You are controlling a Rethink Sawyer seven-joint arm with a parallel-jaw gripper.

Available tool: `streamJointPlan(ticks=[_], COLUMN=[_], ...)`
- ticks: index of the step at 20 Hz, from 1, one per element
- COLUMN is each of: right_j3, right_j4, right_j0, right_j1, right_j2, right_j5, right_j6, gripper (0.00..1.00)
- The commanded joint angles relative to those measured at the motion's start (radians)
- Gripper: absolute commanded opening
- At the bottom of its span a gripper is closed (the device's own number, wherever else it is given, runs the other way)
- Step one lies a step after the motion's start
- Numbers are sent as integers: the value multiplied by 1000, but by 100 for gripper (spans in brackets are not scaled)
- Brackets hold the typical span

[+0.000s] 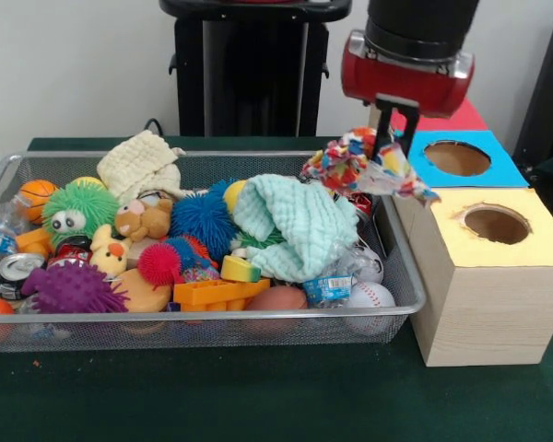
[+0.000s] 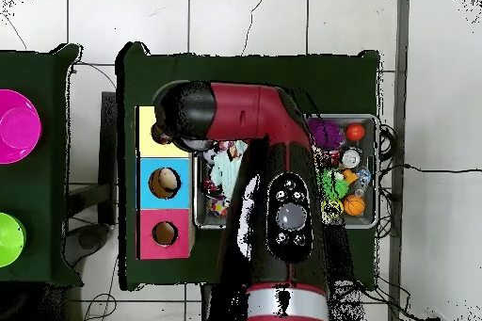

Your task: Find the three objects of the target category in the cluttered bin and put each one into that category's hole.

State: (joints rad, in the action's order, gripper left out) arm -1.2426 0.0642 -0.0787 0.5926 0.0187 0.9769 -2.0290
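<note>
Front view, end effector [image 1: 384,140] gripping dotted cloth [image 1: 361,166], no legible writing

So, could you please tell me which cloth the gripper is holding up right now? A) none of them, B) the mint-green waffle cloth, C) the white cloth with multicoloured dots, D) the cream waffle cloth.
C: the dotted white cloth hangs from the gripper above the bin's right end, while the mint-green cloth and cream cloth lie in the bin.
</note>
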Motion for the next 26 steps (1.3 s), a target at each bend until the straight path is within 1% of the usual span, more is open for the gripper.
streamJointPlan(ticks=[1,3,8,12,16,17,18,20,23,24,26], right_j3=[401,486,714,854,888,854,790,713,465,403,321], right_j4=[-57,-62,-79,-94,-109,-119,-126,-140,-176,-192,-228], right_j0=[47,65,88,99,109,112,118,135,148,150,155], right_j1=[-228,-274,-383,-454,-479,-465,-436,-408,-320,-304,-287], right_j2=[36,42,47,48,53,54,57,54,46,39,28], right_j5=[280,328,485,575,610,605,580,561,430,395,341], right_j6=[-405,-444,-524,-590,-638,-661,-677,-692,-700,-703,-732], gripper=[0,0,0,0,0,0,0,0,0,0,0])
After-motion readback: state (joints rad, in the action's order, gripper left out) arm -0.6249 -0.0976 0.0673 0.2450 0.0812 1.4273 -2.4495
